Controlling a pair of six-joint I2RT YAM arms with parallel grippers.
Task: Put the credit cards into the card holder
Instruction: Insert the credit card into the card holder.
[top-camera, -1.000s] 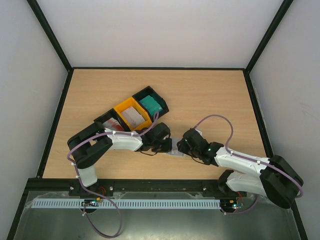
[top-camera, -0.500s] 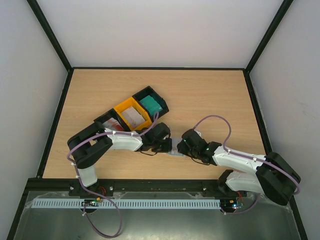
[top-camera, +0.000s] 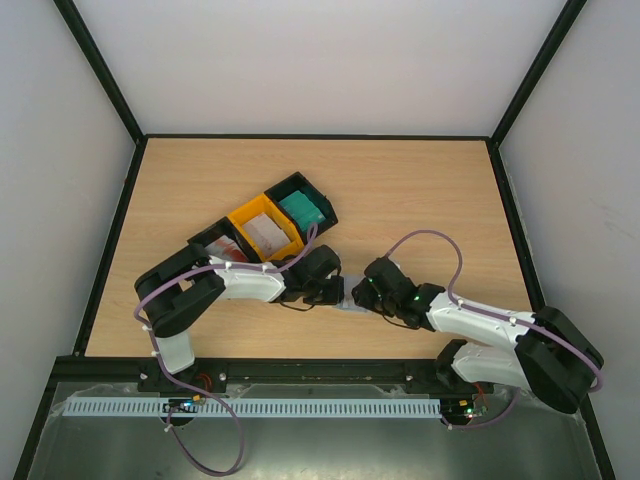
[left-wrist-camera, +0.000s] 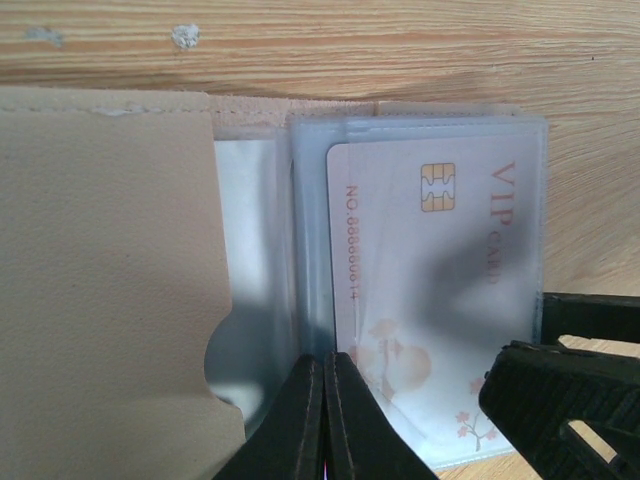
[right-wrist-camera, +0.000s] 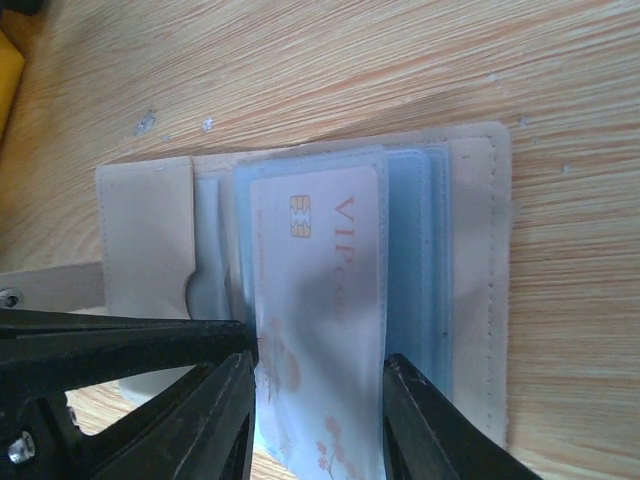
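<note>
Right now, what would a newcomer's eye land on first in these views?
A white VIP card with a gold chip sits partly in a clear sleeve of the open beige wallet on the wooden table. The right end effector straddles the card's long edges; the shut left end effector sits beside it. Farther back, teal cards lie in a black tray.

The right gripper (top-camera: 362, 297) shifts slightly left over the card holder (top-camera: 350, 304), and its jaws narrow onto the long edges of the VIP card (right-wrist-camera: 318, 290).
</note>
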